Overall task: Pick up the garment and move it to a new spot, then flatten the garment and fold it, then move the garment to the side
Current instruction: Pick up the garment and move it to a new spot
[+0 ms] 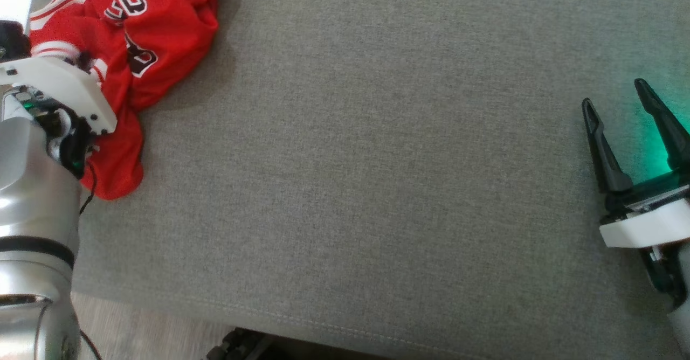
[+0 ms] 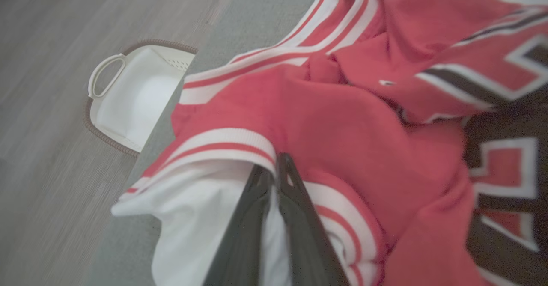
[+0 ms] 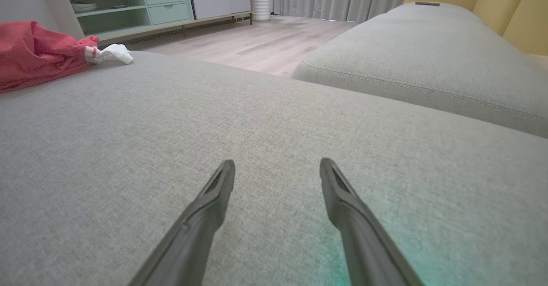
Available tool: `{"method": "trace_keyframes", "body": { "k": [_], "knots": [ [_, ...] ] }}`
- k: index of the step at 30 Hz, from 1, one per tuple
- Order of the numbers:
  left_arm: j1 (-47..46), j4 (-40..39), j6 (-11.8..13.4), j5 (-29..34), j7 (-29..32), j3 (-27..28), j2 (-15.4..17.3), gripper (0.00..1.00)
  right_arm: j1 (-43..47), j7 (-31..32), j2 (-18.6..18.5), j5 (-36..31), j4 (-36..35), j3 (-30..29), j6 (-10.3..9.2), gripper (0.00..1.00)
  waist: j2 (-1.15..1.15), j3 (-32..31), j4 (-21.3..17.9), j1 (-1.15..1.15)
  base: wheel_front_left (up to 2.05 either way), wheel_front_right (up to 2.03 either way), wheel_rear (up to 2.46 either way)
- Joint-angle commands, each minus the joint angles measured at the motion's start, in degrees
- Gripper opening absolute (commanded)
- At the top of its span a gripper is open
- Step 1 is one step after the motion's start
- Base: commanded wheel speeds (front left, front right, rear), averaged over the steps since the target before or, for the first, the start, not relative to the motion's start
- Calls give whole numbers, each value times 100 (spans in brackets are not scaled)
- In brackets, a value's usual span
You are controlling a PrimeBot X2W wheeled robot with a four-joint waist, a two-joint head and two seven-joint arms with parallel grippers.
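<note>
The garment (image 1: 156,31), a red jersey with white-striped trim and black-and-white lettering, lies crumpled at the far left corner of the grey sofa cushion (image 1: 377,160). In the left wrist view the garment (image 2: 342,119) is seen up close, and my left gripper (image 2: 274,166) is shut on its striped hem, with white lining pinched between the dark fingers. In the head view the white left wrist housing (image 1: 59,88) covers those fingers. My right gripper (image 1: 614,95) stands open low over bare cushion at the right, far from the garment (image 3: 34,50); nothing is between the fingers of this gripper (image 3: 277,165).
A white basket (image 2: 132,97) with a handle sits on the wooden floor beside the cushion's left edge. The cushion's front seam (image 1: 302,322) runs along the bottom. A second grey cushion (image 3: 428,63), a yellow backrest (image 3: 492,7) and a low cabinet (image 3: 141,7) lie beyond.
</note>
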Motion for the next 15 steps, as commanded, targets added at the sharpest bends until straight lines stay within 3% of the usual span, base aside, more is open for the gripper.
{"method": "trace_keyframes", "body": {
  "k": [1,7,15],
  "knots": [
    [26,-222,-33,-60,-372,-25,433,0,65,-5,5,-52,-24,74,37,100,0,-70,-30,0,0,0,0],
    [-78,-765,-34,-239,-1428,-584,634,0,-42,-162,378,55,272,207,37,100,0,-604,-133,0,0,0,0],
    [-401,-2289,-34,-211,-1586,-1410,1091,0,-190,-294,1067,198,914,571,37,100,0,-1768,-627,0,0,0,0]
  ]
}}
